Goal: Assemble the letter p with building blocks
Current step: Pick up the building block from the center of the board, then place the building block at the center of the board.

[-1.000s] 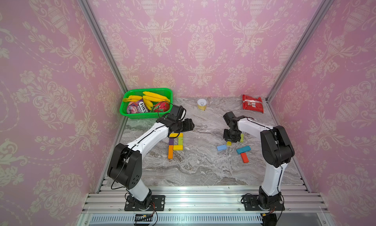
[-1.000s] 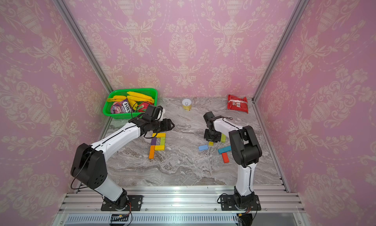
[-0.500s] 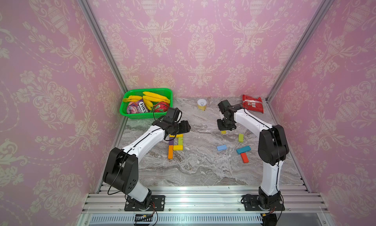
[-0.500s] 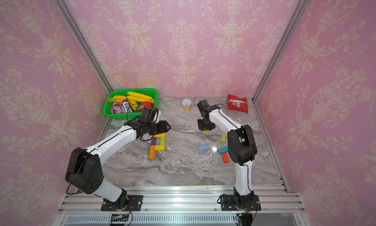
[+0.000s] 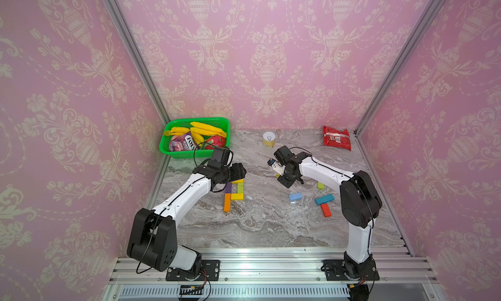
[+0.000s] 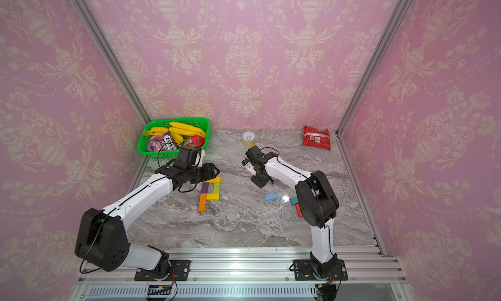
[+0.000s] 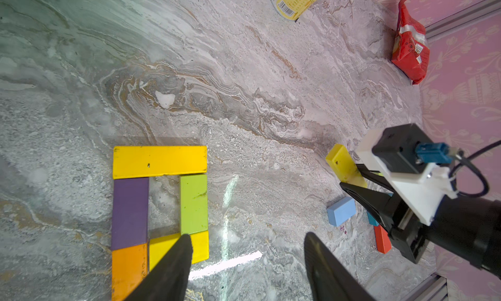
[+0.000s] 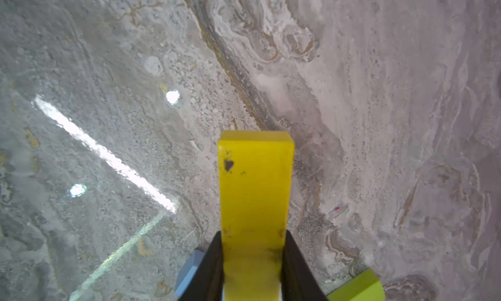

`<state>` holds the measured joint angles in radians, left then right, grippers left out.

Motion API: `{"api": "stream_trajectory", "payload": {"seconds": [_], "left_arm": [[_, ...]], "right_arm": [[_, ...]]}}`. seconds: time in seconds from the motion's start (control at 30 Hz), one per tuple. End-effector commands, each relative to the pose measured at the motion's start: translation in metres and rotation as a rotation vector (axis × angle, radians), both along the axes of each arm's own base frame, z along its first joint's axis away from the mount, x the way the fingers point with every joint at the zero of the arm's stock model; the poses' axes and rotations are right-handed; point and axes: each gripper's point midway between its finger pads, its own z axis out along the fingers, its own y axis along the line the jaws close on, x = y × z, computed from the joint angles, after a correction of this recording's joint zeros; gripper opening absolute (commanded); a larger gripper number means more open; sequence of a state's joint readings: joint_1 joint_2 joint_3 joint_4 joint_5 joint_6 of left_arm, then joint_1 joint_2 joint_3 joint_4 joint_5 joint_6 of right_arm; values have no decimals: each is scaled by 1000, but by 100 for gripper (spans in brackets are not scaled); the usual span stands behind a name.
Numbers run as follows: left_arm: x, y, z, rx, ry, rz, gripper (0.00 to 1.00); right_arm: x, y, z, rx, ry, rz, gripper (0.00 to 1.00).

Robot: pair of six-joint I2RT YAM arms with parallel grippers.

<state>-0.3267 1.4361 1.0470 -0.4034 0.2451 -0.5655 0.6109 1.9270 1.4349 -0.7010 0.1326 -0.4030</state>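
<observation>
Five bars already read as a P on the surface: the purple block, with the orange block, lime green block and two yellow bars completing stem and loop beside it. The left fingers gape empty near it. The right fingers pinch a spare yellow block well apart from it, not yet placed.

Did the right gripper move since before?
Yes. The right gripper, shut on a yellow block, has moved away from the light blue block, toward the block letter.
</observation>
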Motion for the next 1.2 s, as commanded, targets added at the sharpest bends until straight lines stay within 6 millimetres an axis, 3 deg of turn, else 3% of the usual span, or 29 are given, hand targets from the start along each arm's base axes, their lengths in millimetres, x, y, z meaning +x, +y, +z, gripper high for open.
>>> {"api": "stream_trajectory", "payload": {"seconds": [0.0, 0.17, 0.33, 0.57, 0.73, 0.87, 1.17], "left_arm": [[-2, 10, 4, 1, -25, 15, 68], [-6, 18, 3, -6, -25, 29, 68], [-9, 25, 1, -8, -23, 41, 68], [-12, 34, 0, -10, -27, 63, 68], [-14, 33, -2, -17, -20, 64, 68], [-13, 33, -2, -17, -18, 62, 68], [-10, 31, 3, -35, -17, 67, 68]], "right_arm": [[11, 22, 32, 97, -156, 279, 11], [14, 40, 53, 210, -199, 415, 11], [8, 34, 37, 109, 12, 540, 11], [20, 36, 48, 159, -30, 713, 11], [21, 34, 35, 160, 39, 747, 11], [24, 22, 14, 79, 95, 756, 11], [23, 10, -6, 29, 150, 729, 11]]}}
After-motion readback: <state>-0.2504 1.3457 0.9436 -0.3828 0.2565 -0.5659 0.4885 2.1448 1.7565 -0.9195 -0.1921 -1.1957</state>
